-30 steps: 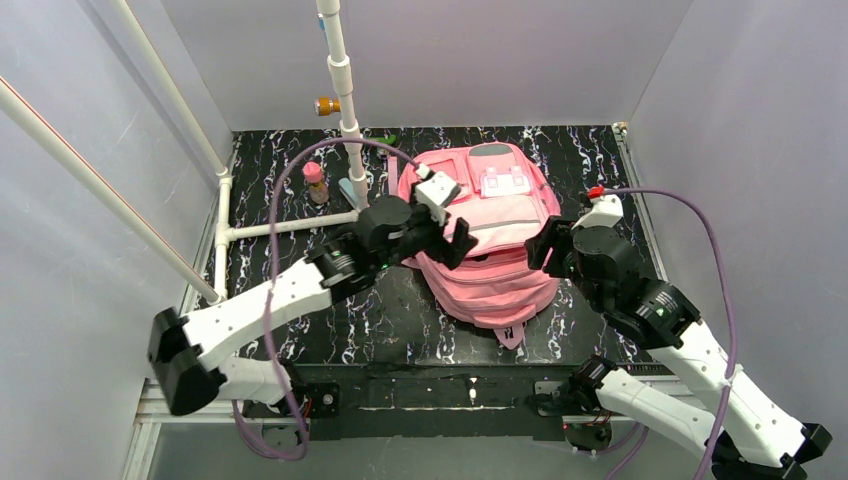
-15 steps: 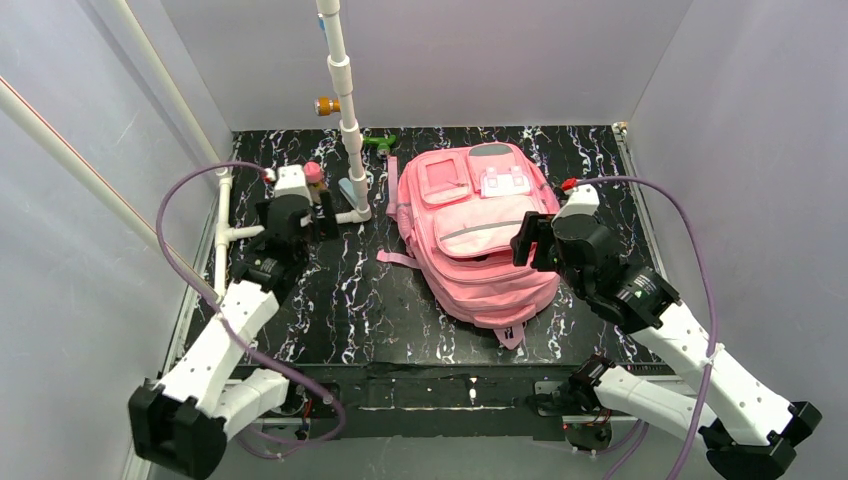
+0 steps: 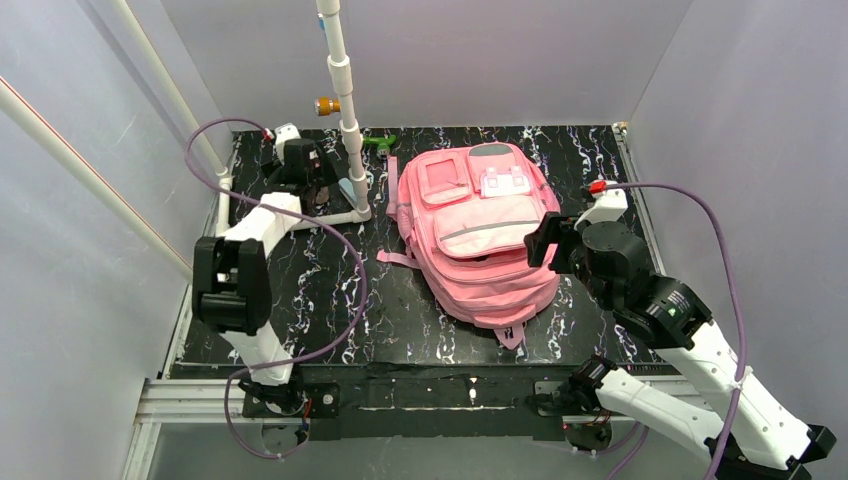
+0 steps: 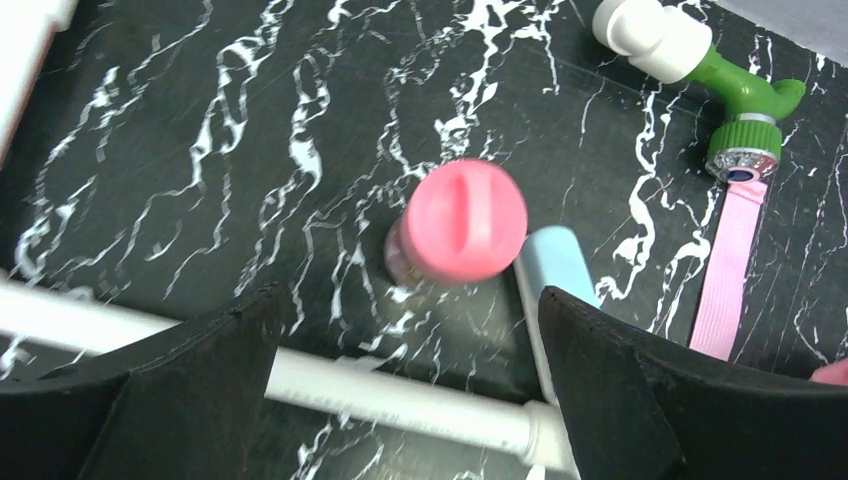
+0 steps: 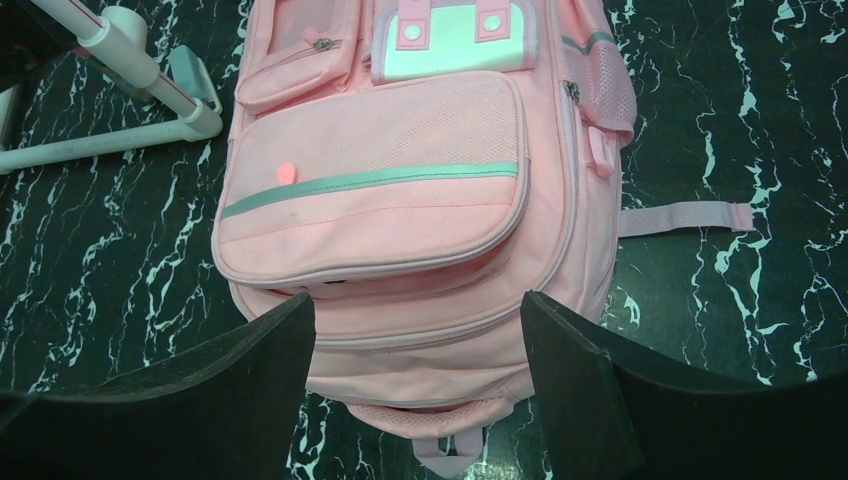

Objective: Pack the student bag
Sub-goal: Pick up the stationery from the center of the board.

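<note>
1. Student bag (image 3: pixel 480 235) lies flat, front up, in the middle of the table (image 3: pixel 400 310). The right claw (image 5: pixel 415 300) hangs just above its lower front pocket (image 5: pixel 375 200), spread wide and holding nothing.
2. Well to the left of the bag, the left claw (image 4: pixel 408 295) is also spread wide and empty. It is poised over a small upright bottle (image 4: pixel 462 220) with a pink cap.
3. A white pipe (image 4: pixel 400 395) runs just beside that bottle, and a pale blue piece (image 4: pixel 553 270) sits close on the bag side of it. If the claw drops straight down, 1 finger may land on either and the grasp could fail.
4. The bottle looks narrow and top-heavy. An off-centre squeeze could tip it and send it rolling away from the bag.
5. I cannot tell whether any pocket on the bag is open. The right claw could pinch loose fabric instead of a zip pull and drag the whole bag, leaving the bottle nowhere to go.
</note>
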`<move>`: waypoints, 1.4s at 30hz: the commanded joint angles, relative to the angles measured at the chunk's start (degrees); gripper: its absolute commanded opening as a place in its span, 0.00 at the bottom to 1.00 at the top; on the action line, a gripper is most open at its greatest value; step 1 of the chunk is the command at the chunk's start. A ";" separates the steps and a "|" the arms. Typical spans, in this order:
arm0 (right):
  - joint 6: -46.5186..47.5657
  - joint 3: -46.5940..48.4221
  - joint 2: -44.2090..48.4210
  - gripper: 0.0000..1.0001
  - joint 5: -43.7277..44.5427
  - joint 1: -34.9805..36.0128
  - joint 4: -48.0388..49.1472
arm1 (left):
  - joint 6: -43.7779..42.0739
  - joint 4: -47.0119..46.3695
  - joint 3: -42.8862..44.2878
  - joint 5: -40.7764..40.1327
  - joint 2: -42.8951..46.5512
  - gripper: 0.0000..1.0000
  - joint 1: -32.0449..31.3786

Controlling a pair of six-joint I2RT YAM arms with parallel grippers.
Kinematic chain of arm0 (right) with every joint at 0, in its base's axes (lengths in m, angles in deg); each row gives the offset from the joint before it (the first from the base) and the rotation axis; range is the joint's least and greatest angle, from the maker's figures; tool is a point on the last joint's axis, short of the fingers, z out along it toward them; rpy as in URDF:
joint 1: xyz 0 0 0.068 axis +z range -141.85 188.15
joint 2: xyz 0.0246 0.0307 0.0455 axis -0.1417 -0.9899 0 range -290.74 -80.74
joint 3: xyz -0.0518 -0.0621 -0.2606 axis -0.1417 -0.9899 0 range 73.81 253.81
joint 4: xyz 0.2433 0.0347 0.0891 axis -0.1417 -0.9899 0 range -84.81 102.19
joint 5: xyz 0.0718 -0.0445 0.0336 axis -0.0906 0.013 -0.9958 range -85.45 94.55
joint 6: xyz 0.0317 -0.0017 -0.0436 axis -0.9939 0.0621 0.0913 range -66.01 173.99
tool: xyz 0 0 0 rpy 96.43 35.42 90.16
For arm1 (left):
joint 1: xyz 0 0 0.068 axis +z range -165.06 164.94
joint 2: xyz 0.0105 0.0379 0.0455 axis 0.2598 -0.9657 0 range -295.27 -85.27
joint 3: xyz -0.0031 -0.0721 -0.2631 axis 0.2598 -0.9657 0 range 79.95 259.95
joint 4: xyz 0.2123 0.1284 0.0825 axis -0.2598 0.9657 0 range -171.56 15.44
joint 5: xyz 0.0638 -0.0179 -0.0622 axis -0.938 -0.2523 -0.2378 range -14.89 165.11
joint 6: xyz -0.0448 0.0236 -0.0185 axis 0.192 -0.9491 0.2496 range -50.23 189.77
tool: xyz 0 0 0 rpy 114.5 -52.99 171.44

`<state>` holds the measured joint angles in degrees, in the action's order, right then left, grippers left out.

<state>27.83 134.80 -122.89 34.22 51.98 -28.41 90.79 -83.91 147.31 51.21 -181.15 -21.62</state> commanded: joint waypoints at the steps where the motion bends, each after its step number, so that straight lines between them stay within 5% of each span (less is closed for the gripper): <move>1: -0.20 1.98 0.97 0.83 1.63 -0.24 -0.60 | -0.87 -4.34 5.44 4.66 -4.74 0.98 1.46; 8: -0.18 3.69 -0.38 0.83 1.83 -0.24 -1.94 | -4.26 -8.79 9.33 5.61 -11.76 0.98 1.64; 13: -1.19 3.25 -0.24 0.83 1.57 -0.24 -1.28 | -8.81 -12.06 10.33 6.30 -14.81 0.86 1.65; 20: -2.18 2.82 -0.72 0.84 0.87 -0.24 -1.45 | -10.16 -13.43 4.20 4.05 -6.64 0.20 1.65; 23: -1.38 3.21 -1.61 0.84 1.00 -0.24 -2.01 | -12.94 -12.39 0.52 3.95 1.21 0.00 1.57; 28: 0.28 3.31 -2.81 0.84 -0.45 -0.25 -1.43 | -13.89 -0.16 -3.10 -1.39 16.06 0.00 -0.85; 32: 2.34 3.16 -5.06 0.86 -4.82 -0.24 -0.27 | -11.84 8.51 -6.21 2.38 25.41 0.00 -5.97; 35: 3.77 3.34 -7.71 0.87 -9.85 -0.24 0.20 | -8.76 8.62 -10.11 15.29 32.17 0.00 -10.12; 42: 6.11 1.29 -8.69 0.92 -28.08 -0.24 7.45 | 0.28 -5.07 -9.04 62.23 33.88 0.00 -21.98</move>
<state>31.33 135.89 -133.10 19.75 51.96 -29.22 86.26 -81.26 134.91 83.58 -145.46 -36.25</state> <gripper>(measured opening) 0.916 0.434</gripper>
